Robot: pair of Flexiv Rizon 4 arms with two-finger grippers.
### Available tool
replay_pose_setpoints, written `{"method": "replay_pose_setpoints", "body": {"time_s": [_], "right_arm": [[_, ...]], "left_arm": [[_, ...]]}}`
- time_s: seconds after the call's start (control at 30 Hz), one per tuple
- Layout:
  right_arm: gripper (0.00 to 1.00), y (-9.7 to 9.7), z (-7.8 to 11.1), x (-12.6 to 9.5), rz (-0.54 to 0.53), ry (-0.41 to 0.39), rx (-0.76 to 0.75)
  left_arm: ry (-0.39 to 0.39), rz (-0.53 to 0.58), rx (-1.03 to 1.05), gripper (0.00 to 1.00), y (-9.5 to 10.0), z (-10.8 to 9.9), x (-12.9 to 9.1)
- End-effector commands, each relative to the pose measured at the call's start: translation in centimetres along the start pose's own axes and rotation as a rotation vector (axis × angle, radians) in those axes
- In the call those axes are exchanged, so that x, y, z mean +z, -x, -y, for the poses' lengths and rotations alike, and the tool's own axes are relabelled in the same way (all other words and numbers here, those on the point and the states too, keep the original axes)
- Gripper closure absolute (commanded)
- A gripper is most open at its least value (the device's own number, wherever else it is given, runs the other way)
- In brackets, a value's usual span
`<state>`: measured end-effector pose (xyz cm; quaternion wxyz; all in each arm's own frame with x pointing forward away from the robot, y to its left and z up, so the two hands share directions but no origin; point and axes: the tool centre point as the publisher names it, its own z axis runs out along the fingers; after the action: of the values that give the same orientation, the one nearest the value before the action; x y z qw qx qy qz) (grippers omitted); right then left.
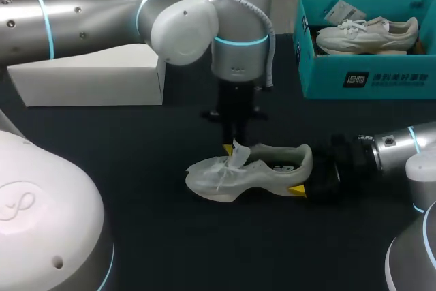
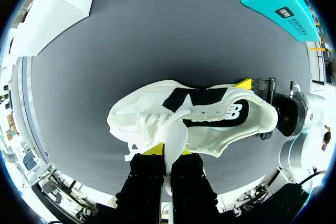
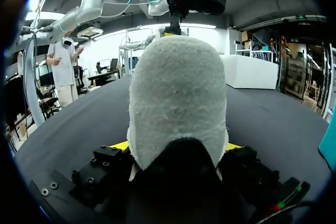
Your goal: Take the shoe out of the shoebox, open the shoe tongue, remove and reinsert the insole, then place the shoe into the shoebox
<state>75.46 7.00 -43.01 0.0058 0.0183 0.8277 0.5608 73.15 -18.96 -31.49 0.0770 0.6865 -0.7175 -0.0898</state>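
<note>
Left end effector (image 2: 167,153) is down over the middle of the shoe, fingers pressed together on the tongue (image 2: 175,135). It's pinching that white flap and holding it up off the laces. By my read this is the opening step, lifting the flap clear so the inside can be reached. The shoe (image 1: 259,168) sits on its sole on the dark counter (image 1: 136,189), toe pointing away from the right arm. At its heel (image 3: 178,93), the right end effector (image 3: 177,148) clamps from both sides, yellow tips against the heel cup. I'd call that an anchor, so a pull on the tongue doesn't drag the shoe along. Insole? Visible inside the shoe. Beyond the shoe's heel end sits the teal shoebox (image 1: 368,83) with a second shoe (image 1: 368,32) inside. Beyond its toe end is a white box (image 1: 88,76).
</note>
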Motion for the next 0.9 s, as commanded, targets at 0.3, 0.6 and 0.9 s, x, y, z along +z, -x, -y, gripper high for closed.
{"method": "replay_pose_setpoints", "body": {"time_s": [0.3, 0.6, 0.9], "right_arm": [[1.00, 0.0, 0.3, 0.3, 0.000, -0.006, 0.001], [1.00, 0.0, 0.3, 0.3, 0.000, -0.006, 0.001], [1.00, 0.0, 0.3, 0.3, 0.000, -0.006, 0.001]], "left_arm": [[-0.028, -0.067, -0.033, 0.98, 3.6, -0.1, 0.5], [-0.029, -0.020, -0.077, 0.51, 5.1, 0.8, 2.4], [-0.020, 0.003, -0.111, 0.22, 6.0, 0.8, 3.4]]}}
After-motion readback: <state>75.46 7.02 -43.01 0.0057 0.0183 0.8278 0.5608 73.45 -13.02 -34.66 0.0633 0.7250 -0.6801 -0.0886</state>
